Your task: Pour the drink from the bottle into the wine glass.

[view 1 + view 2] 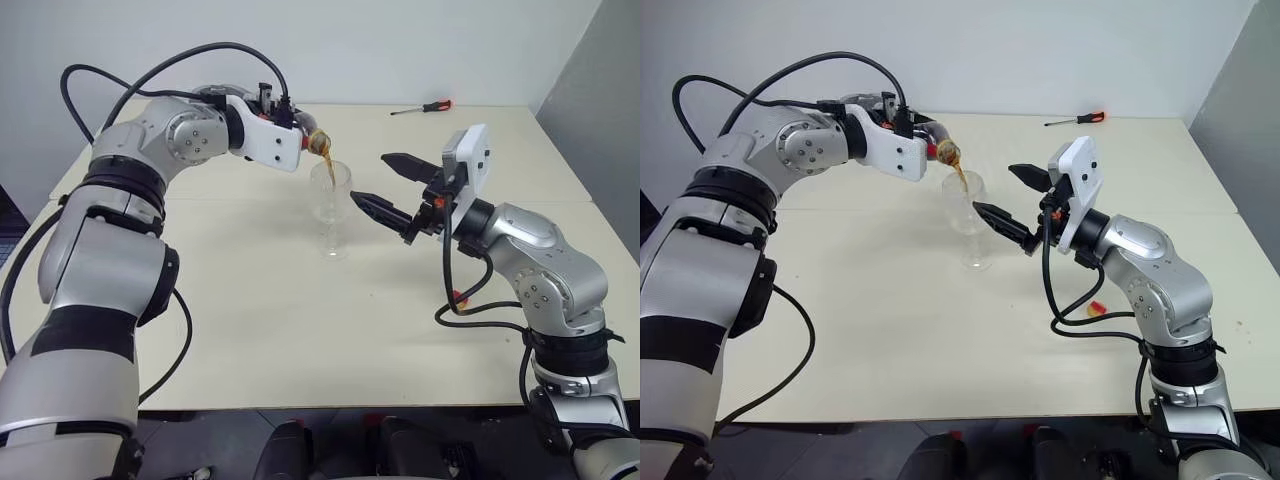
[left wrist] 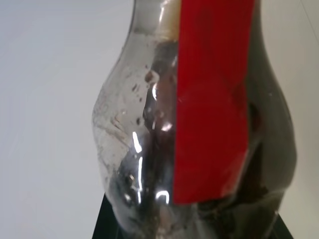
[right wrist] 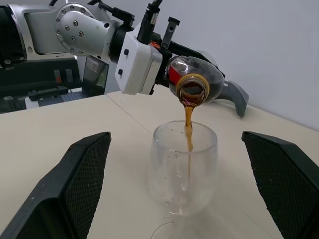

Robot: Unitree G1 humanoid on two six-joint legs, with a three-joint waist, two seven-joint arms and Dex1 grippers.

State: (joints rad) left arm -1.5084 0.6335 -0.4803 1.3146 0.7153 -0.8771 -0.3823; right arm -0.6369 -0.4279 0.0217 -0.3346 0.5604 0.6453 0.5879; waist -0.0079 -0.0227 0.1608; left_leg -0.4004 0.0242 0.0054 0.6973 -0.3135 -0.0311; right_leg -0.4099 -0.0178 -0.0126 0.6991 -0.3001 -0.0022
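Table (image 1: 250, 330), bottle (image 3: 197, 84) tipped, drink (image 3: 188, 130) entering glass (image 3: 183, 172)

My left fingers (image 3: 172, 50) are mostly hidden behind the bottle (image 3: 195, 79) and my own white wrist housing, so their contact on it cannot be made out. In my left wrist view the bottle's neck and base are cut off by the edges. The wine glass (image 3: 183, 167) loses its foot at the edge of my right wrist view, and its stem is barely traceable there.
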